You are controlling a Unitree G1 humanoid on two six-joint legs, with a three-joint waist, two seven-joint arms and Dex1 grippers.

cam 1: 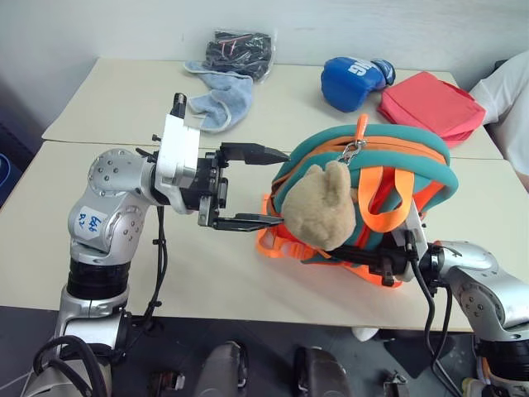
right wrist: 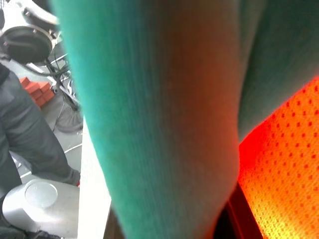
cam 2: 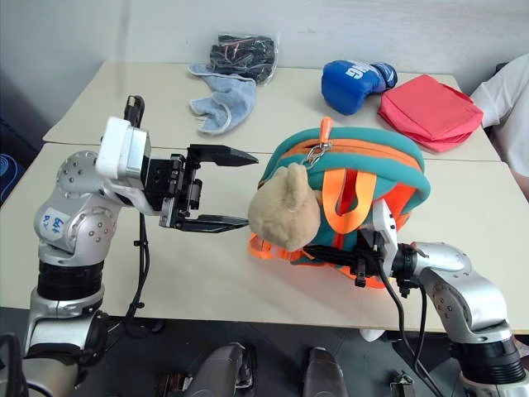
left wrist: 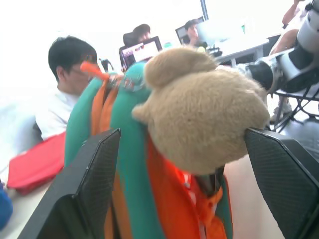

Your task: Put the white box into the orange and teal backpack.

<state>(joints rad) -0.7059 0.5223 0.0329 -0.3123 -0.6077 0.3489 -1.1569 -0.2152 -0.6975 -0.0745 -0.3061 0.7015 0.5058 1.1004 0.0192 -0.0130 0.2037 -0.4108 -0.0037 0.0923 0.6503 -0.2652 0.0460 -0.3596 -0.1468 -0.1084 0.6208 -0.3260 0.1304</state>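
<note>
on the table (cam 1: 124,273), bulky orange and teal backpack (cam 1: 413,153), beige plush toy (cam 1: 321,207)

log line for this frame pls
left gripper: open, empty, beside plush toy | right gripper: shut on orange and teal backpack | backpack: on table | white box: not seen

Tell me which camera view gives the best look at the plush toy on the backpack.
The left wrist view: the plush toy is large and close between the open left gripper fingers, against the orange and teal backpack. The two eye views show it whole but smaller. The right wrist view shows backpack fabric, no toy.
</note>
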